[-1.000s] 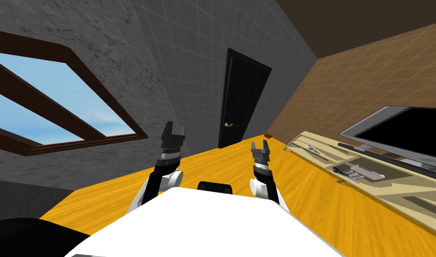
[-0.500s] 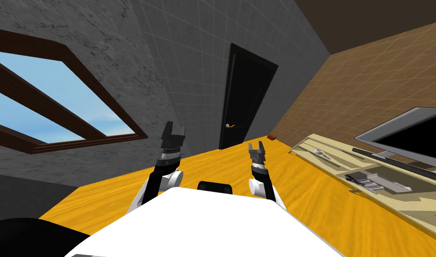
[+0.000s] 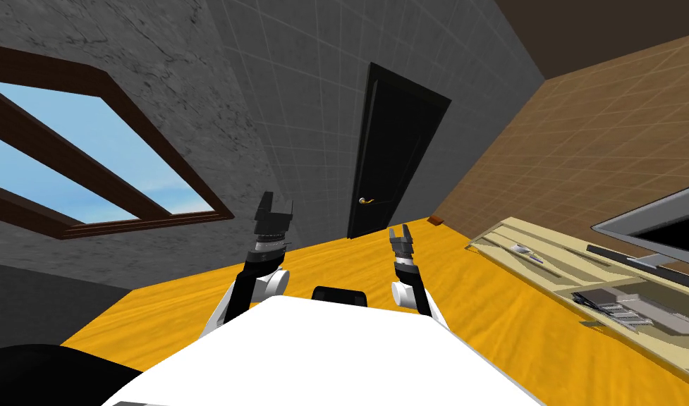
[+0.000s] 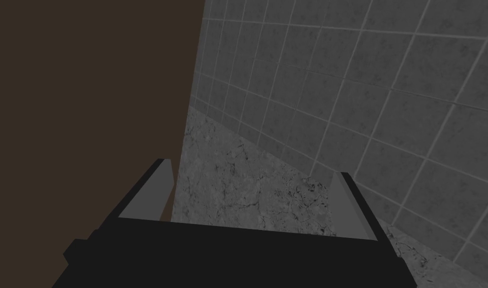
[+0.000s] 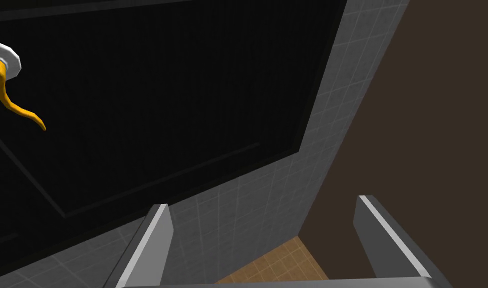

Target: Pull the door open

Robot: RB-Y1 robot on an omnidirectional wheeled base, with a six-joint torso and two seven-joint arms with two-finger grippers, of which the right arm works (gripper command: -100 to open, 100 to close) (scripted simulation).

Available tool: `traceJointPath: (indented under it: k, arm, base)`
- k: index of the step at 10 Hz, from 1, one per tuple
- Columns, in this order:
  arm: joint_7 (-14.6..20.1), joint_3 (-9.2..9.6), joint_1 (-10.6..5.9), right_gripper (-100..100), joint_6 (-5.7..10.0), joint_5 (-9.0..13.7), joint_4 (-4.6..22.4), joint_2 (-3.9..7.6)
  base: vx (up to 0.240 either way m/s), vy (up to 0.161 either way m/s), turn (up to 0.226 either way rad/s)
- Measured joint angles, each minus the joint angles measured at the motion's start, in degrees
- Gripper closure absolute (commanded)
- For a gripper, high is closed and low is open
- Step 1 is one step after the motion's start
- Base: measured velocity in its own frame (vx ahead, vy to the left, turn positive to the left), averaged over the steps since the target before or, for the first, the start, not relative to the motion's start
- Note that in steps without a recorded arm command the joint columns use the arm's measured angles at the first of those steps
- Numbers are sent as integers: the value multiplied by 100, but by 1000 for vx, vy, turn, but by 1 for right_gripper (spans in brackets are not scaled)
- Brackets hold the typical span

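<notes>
A black panelled door (image 3: pixel 392 151) stands shut in the grey tiled wall ahead, a small gold lever handle (image 3: pixel 367 201) on its left side. My right gripper (image 3: pixel 399 233) is raised in front of me, open, well short of the door. The right wrist view looks up at the door (image 5: pixel 153 100) and its gold handle (image 5: pixel 10 97), which lies far off to the side of the open fingers (image 5: pixel 153 245). My left gripper (image 3: pixel 274 208) is held up at the left, open and empty, its fingers (image 4: pixel 150 192) apart.
A window with a dark brown frame (image 3: pixel 159 176) is on the left wall. A long beige cabinet (image 3: pixel 582 282) with a flat screen (image 3: pixel 660 229) runs along the brown tiled wall on the right. Orange wooden floor (image 3: pixel 477 310) stretches to the door.
I have turned left and moved nearer the door: the cabinet and screen slid right, and the door looks larger. My right gripper has shifted slightly left. The left arm has kept still.
</notes>
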State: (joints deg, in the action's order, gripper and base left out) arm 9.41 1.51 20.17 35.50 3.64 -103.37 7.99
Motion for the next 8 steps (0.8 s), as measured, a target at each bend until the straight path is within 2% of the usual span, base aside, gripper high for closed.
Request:
traceJointPath:
  k: [8]
  arm:
    - [-7,168,-435,-100,42,117,997,303]
  base:
    - [96,-31,78]
